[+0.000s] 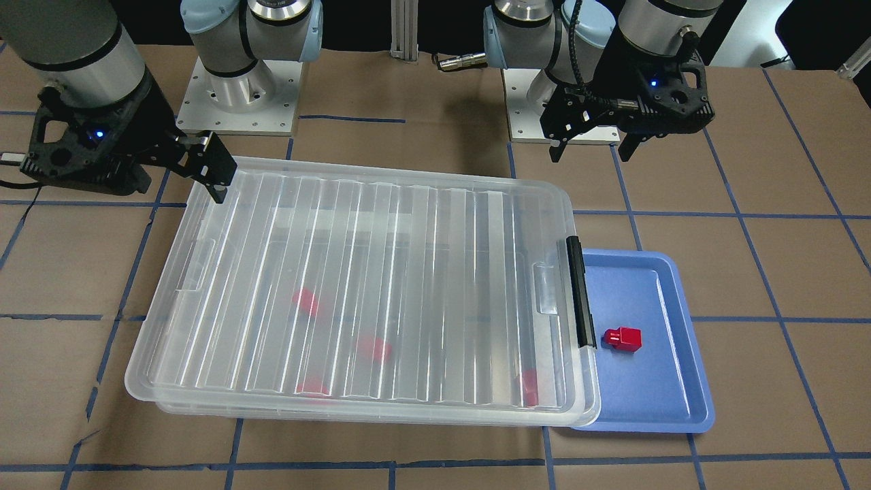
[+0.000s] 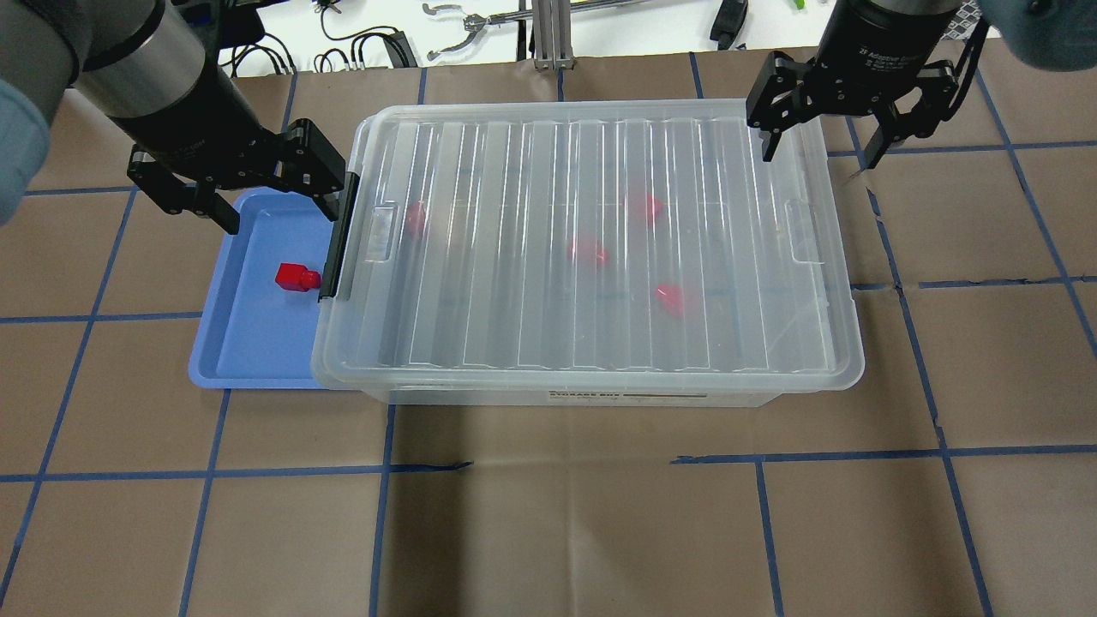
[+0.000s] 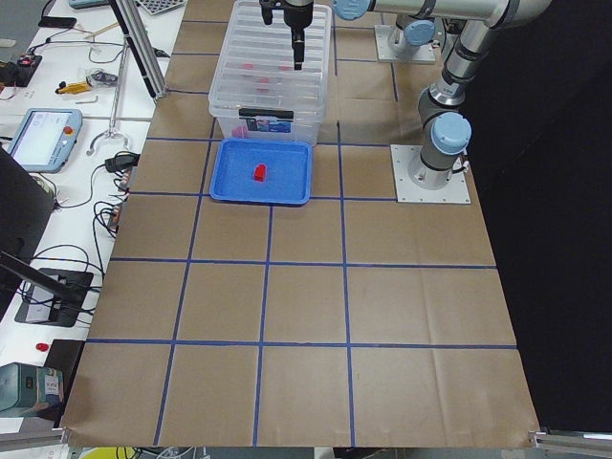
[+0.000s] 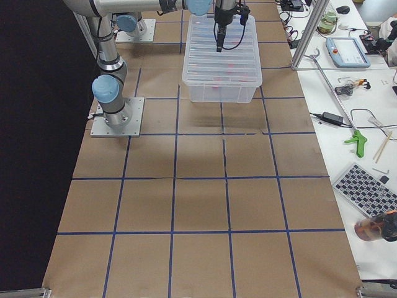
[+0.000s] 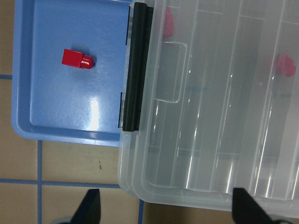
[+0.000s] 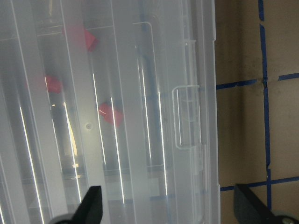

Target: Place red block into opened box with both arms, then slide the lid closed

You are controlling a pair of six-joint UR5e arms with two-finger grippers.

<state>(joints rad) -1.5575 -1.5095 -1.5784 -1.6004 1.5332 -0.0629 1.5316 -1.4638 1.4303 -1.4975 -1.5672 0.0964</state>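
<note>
Red block (image 2: 296, 277) in blue tray (image 2: 248, 351), near left tool (image 2: 284, 220), spread wide, empty, right tool (image 2: 818, 157) likewise

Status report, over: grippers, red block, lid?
Left gripper and right gripper open, empty. One red block loose in tray; four blocks blurred under lid. Lid covers box, no way in.

Showed silver-grey tubing with light-blue joint caps on the left arm (image 2: 128, 68) and the right arm (image 1: 75, 54), each bolted to a square silver base plate (image 1: 286, 102) ringed with screws. Ended in black, open-framed bodies lit blue at the left gripper (image 2: 283, 214) and the right gripper (image 2: 818, 156), the latter marked in small white lettering. Carried a black cable (image 1: 573, 47) down the left wrist.
</note>
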